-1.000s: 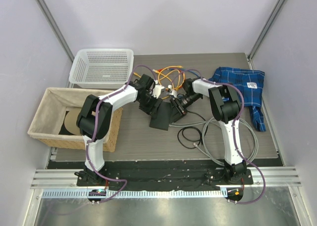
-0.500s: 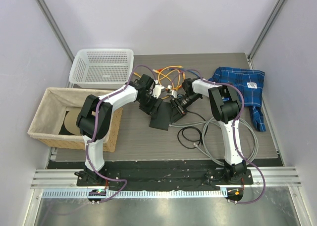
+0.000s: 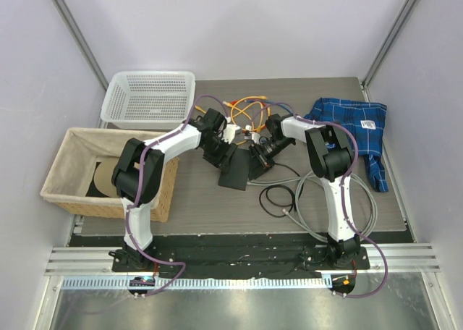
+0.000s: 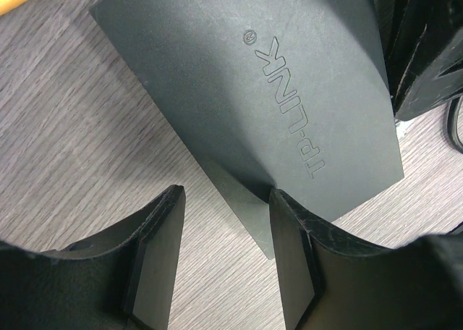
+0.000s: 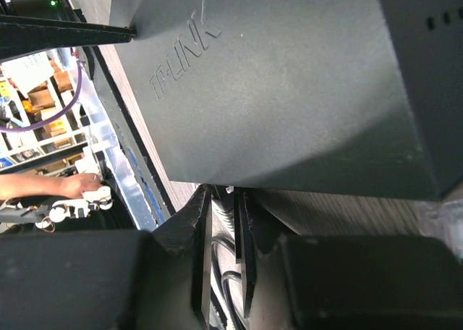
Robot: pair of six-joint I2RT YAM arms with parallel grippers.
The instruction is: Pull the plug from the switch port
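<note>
Flat black switch (image 3: 237, 169) near the middle of the table (image 3: 202, 214), lying skew with one corner toward the arms, hemmed in from both sides. On its left, left gripper (image 4: 226, 200) with jaws standing wide, straddling a corner of the box: one finger (image 4: 293, 265) over the lid's edge beside the embossed lettering, the other (image 4: 155, 257) clear of it, a strip of table showing between. No clamp, then; more likely a brace, placed against sliding or lifting under a pull from the opposite side. On its right, right gripper (image 5: 223, 207) low at the box's edge, jaws at a narrow slit with something thin and dark in it; cannot tell whether plug, cable, or nothing gripped at all. Plug itself not made out in any view: covered by the gripper from above, lost in shadow from the wrist; sockets likewise unseen. Grey cables (image 3: 311, 200) and a thin black loop (image 3: 278, 198) trailing over the table from that same side, in keeping with a lead entering the box there. Judged stage: grip being taken, pull not yet begun, box and lead apparently joined. Next move, on that reading: the right jaws opening again, before any straight draw away from the box along the socket's line, with the brace firm. Risks: dragging the light box along, or slipping off with the bite on cable rather than plug body. Yellow cables (image 3: 246, 111) just behind the box, blue checked cloth (image 3: 354, 124) well off to the right, neither in the way.
</note>
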